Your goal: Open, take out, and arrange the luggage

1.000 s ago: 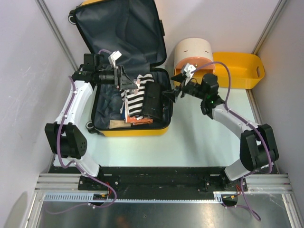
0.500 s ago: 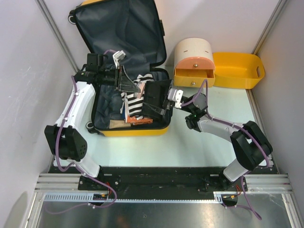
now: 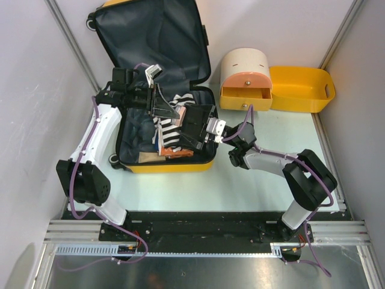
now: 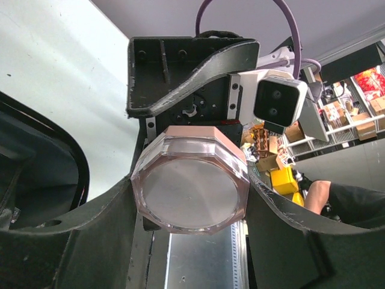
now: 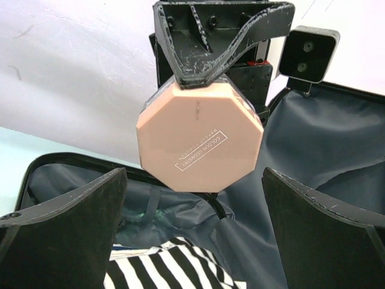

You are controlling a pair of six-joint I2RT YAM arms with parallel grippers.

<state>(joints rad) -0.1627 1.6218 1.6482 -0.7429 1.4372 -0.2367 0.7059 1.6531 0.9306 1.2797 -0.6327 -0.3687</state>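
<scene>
The yellow suitcase (image 3: 174, 164) lies open, its dark grey lined lid (image 3: 156, 36) propped up at the back. My left gripper (image 3: 163, 107) hangs over the suitcase, shut on a pink octagonal powder compact (image 4: 189, 186). My right gripper (image 3: 195, 123) is open and empty at the suitcase's right edge, facing the left gripper. In the right wrist view the compact (image 5: 198, 135) hangs from the left gripper's fingers (image 5: 198, 54), just above and between my wide-open right gripper (image 5: 194, 177). A black-and-white striped cloth (image 3: 171, 120) lies in the suitcase.
A cream-and-pink drum box (image 3: 245, 75) with an open drawer stands right of the suitcase. A yellow basket (image 3: 301, 89) sits at the back right. An orange packet (image 3: 177, 152) and dark clothes lie in the suitcase. Frame posts stand at both back corners.
My right arm has swung left from the drum box to the suitcase's right edge, jaws open towards the compact. My left gripper, holding the compact, shifted slightly right.
</scene>
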